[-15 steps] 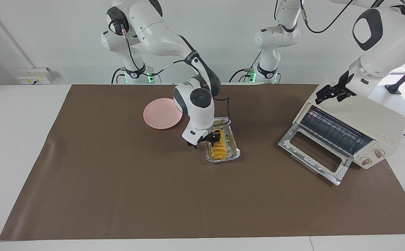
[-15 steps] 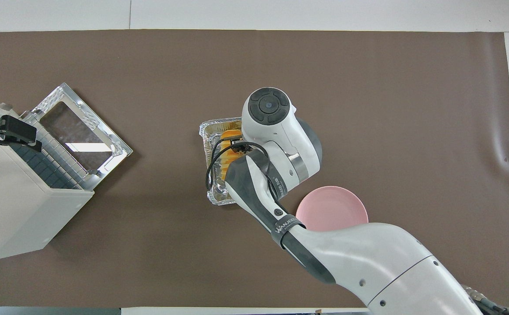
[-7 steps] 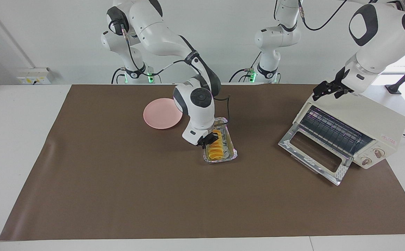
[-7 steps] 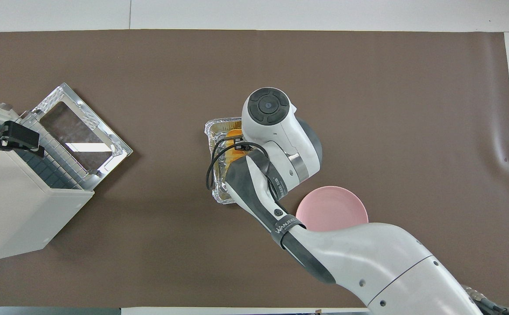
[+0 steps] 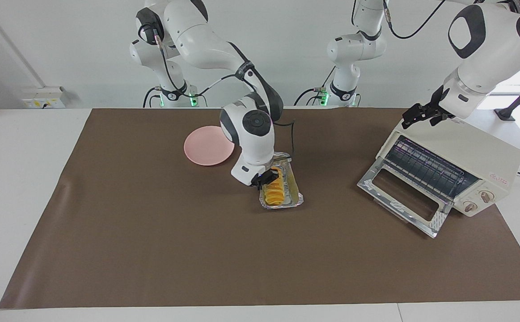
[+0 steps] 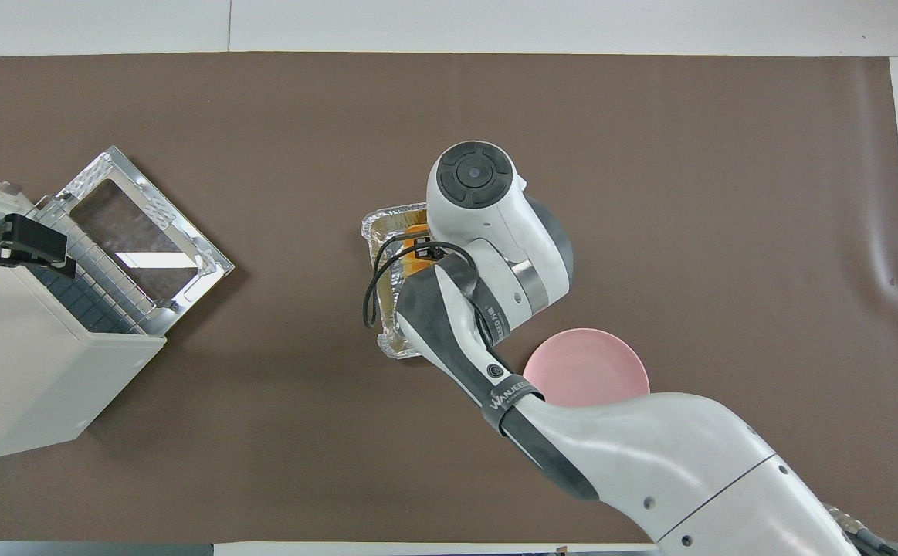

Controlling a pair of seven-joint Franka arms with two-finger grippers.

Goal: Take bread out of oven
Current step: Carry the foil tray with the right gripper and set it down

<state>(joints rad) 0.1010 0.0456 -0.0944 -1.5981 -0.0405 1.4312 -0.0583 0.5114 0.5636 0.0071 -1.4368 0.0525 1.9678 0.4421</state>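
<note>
Now, right gripper (image 5: pixel 264 179): clamped on foil tray's rim, mid-table.
Left gripper (image 5: pixel 420 117): over oven (image 5: pixel 474 156), fingers open.
Oven door (image 5: pixel 403 201): open.

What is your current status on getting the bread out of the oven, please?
Right claw shut on the rim of the foil tray, mid-table. Left claw over the oven, waiting. Oven door down; nothing in the way.
</note>
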